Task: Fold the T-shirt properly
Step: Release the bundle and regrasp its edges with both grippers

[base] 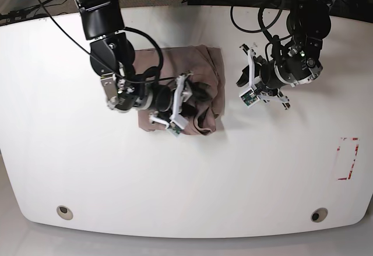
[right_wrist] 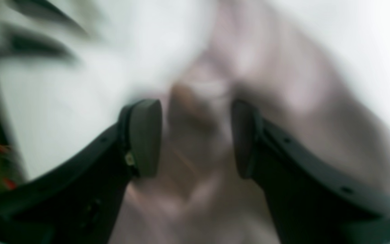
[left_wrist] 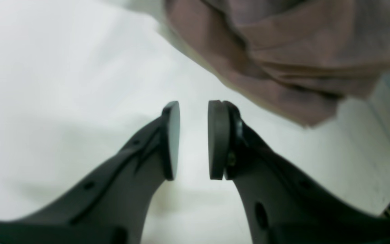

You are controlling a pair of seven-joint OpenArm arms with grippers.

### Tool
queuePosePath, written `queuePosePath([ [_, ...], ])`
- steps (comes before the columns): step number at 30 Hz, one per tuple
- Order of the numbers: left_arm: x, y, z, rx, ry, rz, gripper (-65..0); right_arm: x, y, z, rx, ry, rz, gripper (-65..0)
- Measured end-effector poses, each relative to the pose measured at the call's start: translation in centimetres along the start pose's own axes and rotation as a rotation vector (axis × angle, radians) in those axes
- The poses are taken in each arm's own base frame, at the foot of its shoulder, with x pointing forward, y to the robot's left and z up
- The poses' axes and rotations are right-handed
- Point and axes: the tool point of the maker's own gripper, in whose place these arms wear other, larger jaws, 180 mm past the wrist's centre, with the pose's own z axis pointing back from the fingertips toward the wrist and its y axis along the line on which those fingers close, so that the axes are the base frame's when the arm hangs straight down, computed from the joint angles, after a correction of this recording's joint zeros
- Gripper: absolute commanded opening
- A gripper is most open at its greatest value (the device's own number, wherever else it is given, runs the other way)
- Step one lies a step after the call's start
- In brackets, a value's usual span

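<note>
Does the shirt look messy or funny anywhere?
Yes. The T-shirt sits bunched in a lumpy, wrinkled heap on the table, not flat, with uneven edges. The right claw hangs over it, jaws apart.

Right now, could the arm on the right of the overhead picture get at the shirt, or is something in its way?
Probably yes. The left gripper hangs beside the T-shirt, fingers slightly apart and empty, with only bare white table between. The right gripper is over the shirt's other side.
</note>
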Motion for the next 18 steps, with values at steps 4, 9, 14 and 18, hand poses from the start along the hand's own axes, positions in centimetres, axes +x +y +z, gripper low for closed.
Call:
queuePosePath([
  [4,-1.3,0.9,0.6,0.023,0.036,-0.005,-52.8,-0.4,3.0,-3.4,0.104,-0.028,-0.049,-34.4],
  [9,-2.1,1.4,1.0,0.029,0.058,-0.022,-52.8,-2.0,2.8,-5.0,0.112,-0.024,-0.120,-34.4],
  [14,-2.3,1.5,1.2,0.028,0.069,-0.044,-52.8,-1.2,2.3,-3.9,0.090,-0.013,-0.074,-34.4],
  [18,-1.0,1.7,1.6,0.042,0.043,-0.079,-52.8,2.3,0.6,-0.7,0.026,-0.078,-0.012,-34.4],
])
